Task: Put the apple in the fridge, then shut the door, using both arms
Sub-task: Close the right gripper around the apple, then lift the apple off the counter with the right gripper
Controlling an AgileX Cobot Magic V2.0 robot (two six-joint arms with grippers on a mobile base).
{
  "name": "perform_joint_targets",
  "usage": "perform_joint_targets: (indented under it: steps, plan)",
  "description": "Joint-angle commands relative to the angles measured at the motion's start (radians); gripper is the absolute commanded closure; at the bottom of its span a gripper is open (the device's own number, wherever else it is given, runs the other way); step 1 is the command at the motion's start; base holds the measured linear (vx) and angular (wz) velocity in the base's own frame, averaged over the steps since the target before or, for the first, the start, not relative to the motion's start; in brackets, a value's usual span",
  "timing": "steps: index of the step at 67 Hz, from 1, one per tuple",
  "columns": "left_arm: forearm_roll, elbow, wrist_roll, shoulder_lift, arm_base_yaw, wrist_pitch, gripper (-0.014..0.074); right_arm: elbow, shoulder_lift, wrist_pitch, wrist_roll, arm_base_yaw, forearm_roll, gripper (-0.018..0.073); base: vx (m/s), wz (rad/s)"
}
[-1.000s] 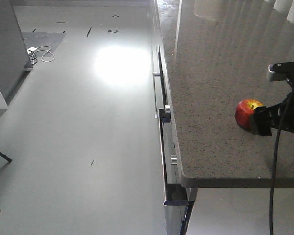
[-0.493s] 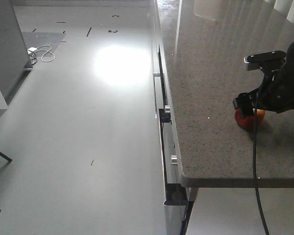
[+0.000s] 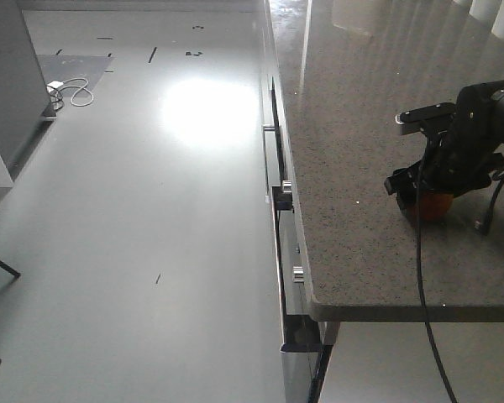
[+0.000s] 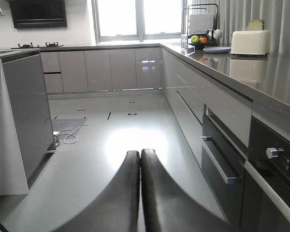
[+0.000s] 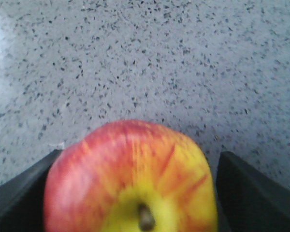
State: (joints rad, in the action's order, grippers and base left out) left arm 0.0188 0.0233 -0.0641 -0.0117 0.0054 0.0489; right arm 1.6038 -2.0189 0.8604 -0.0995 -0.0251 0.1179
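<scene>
On the speckled grey tabletop (image 3: 361, 126), near its front edge: the apple (image 5: 130, 179), sitting stem-up, red with a yellow flare around the stem.

Right pincer (image 5: 138, 153) is directly over it, pointing down. From the wrist view the apple sits centred between the two black fingers (image 5: 251, 188), one on each flank and both very close to the skin. Whether they press on it or stand just off it, I cannot tell. The apple rests on the stone, not lifted.

Round fruit with no long axis to speak of, so the approach angle matters little. Judgement: a straight squeeze and a vertical lift is what comes next.

Left pincer (image 4: 140, 154) is clenched, fingers together, grasping nothing. It is aimed out over the kitchen floor along the cabinet fronts, well apart from the apple. The right arm is plainly the nearer one.

Cannot identify the fridge with confidence in these views.
</scene>
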Motion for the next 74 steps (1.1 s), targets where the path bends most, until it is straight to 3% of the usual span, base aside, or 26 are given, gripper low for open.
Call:
perform_joint_targets:
  steps: [1,31,45,55,65,74]
  plan:
    - [-0.008,-0.016,-0.001,-0.014,-0.005,-0.075,0.0603,0.034,0.050,-0.045,-0.011,0.005,0.012,0.0003,0.00,0.00]
    - [-0.008,-0.016,-0.001,-0.014,-0.005,-0.075,0.0603,0.034,0.064,0.006,0.000,0.003,-0.008,0.0334,0.00,0.00]
    - [-0.008,-0.016,-0.001,-0.014,-0.005,-0.075,0.0603,0.035,0.121,0.060,0.008,0.003,-0.050,0.0426,0.00,0.00]
    - [-0.008,-0.016,-0.001,-0.014,-0.005,-0.075,0.0603,0.032,0.188,0.090,-0.013,0.003,-0.182,0.0452,0.00,0.00]
    - [-0.008,-0.016,-0.001,-0.014,-0.005,-0.075,0.0603,0.028,0.270,0.135,-0.100,0.003,-0.338,0.0451,0.00,0.00]
    - [-0.008,-0.016,-0.001,-0.014,-0.005,-0.075,0.0603,-0.076,0.377,0.103,-0.166,0.003,-0.445,0.0451,0.00,0.00]
